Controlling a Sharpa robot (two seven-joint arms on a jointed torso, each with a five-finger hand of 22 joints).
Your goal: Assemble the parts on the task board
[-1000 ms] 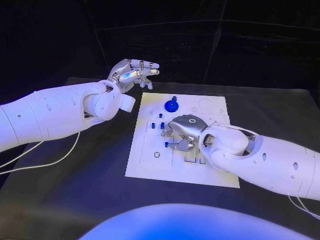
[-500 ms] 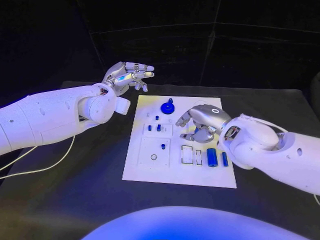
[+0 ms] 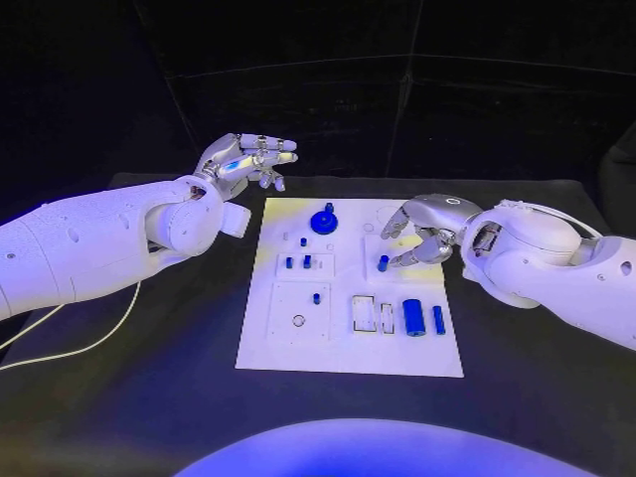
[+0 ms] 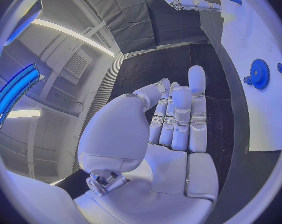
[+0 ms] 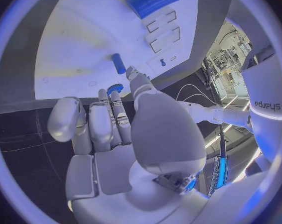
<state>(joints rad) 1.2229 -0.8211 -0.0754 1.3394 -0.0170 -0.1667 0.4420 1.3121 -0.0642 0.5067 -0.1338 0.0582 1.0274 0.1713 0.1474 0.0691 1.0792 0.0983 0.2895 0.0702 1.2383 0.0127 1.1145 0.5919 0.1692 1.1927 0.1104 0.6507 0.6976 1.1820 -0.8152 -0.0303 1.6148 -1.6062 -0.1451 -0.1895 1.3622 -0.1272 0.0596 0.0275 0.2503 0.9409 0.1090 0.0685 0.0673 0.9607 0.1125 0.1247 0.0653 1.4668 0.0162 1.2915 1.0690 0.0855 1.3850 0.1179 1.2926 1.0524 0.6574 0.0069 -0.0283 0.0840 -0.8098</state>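
**Blue peg stands just off the right hand's fingertips**

Blue and short, a small peg (image 3: 383, 263) stands on the white task board (image 3: 282, 348), in its right half toward the far edge, its long axis upright. The right hand (image 3: 421, 237) hovers just beside it on the right-edge side, fingers curled down toward it; whether they touch it cannot be told. A blue gear (image 3: 324, 215) stands near the board's far edge, and a larger blue cylinder (image 3: 414, 318) lies toward the near right corner. The left hand (image 3: 243, 159) hangs beyond the board's far left corner, empty, fingers loosely bent, well apart from the peg. The right hand looks better placed.
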